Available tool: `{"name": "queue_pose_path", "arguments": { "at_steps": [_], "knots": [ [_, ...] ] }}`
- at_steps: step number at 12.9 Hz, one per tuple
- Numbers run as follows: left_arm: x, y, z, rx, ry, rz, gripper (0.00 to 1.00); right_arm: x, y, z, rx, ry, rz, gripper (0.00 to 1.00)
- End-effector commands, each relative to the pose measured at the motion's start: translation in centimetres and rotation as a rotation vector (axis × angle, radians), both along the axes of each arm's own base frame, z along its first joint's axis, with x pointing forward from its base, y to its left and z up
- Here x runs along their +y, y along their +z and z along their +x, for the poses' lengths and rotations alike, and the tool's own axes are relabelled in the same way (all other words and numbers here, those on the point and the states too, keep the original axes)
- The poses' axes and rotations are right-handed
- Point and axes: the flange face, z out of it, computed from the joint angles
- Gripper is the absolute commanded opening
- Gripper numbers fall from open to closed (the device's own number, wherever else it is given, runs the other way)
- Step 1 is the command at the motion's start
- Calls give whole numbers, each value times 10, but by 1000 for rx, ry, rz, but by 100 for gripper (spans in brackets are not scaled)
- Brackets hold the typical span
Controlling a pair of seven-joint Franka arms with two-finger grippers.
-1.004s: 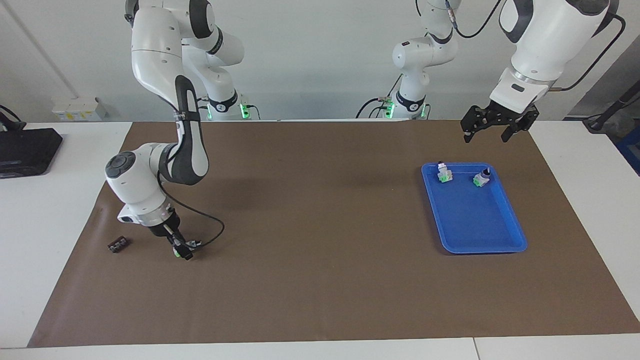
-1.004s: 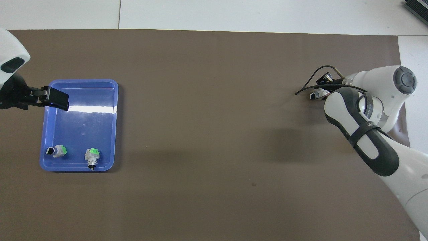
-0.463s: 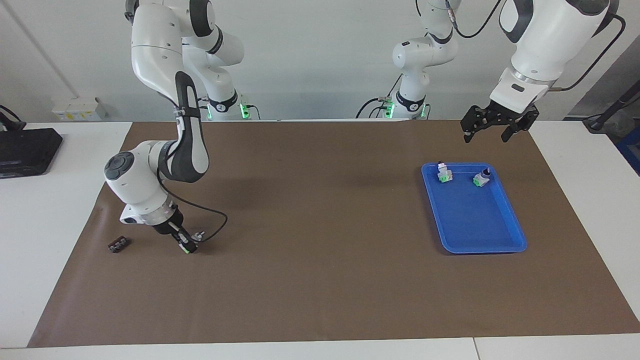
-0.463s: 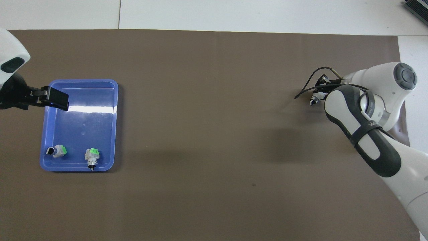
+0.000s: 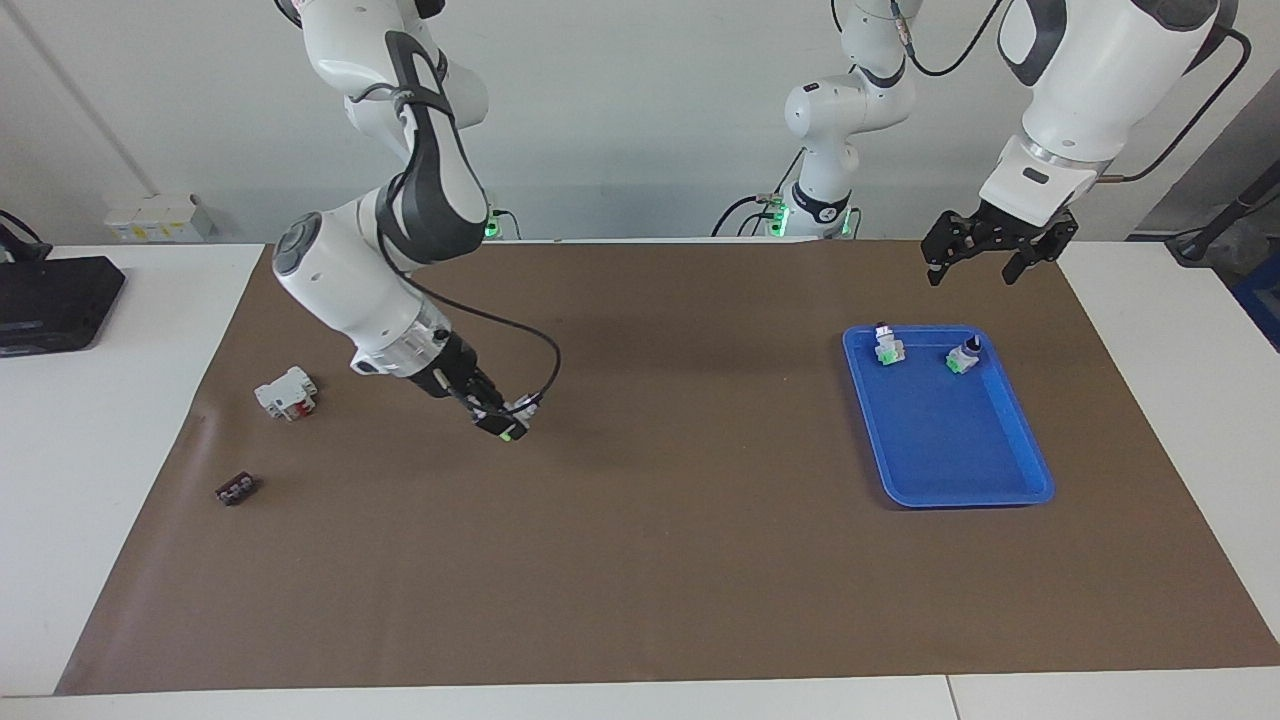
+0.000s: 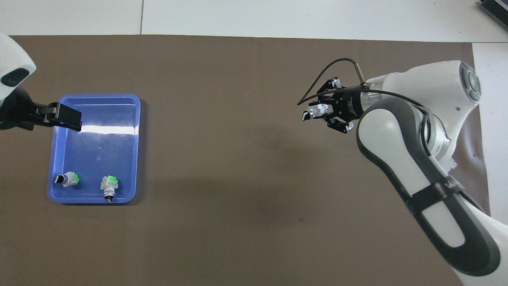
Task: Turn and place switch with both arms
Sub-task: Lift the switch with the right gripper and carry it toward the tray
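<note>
My right gripper (image 5: 503, 424) is shut on a small white-grey switch (image 5: 512, 431) with a green side, held in the air over the brown mat toward the right arm's end. From overhead the held switch (image 6: 309, 115) shows its black knob pointing toward the table's middle, at the right gripper (image 6: 315, 114). Two more switches (image 5: 886, 346) (image 5: 963, 356) lie in the blue tray (image 5: 990, 490), at the tray's end nearer the robots. The left gripper (image 5: 985, 258) hangs open and waits above the tray; nothing is between its fingers.
A white block with a red part (image 5: 286, 392) and a tiny black ribbed block (image 5: 237, 489) lie on the mat near the right arm's end. A black device (image 5: 50, 300) sits on the white table off the mat. The blue tray (image 6: 135, 119) is toward the left arm's end.
The right gripper has risen from the mat with the switch and swung toward the table's middle, uncovering the white block. The left arm has not moved.
</note>
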Motion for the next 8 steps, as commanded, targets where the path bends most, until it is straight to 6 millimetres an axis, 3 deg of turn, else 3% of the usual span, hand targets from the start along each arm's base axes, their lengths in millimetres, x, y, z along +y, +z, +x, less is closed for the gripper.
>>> {"name": "queue_pose_path", "arguments": {
  "at_steps": [1, 5, 8],
  "knots": [
    [3, 1, -7, -9, -9, 15, 100, 75, 34, -23, 85, -99, 70, 0],
    [3, 1, -7, -9, -9, 15, 100, 159, 76, -67, 197, -182, 190, 0],
    [3, 1, -7, -9, -4, 13, 100, 187, 91, -78, 219, -239, 233, 0]
  ]
}}
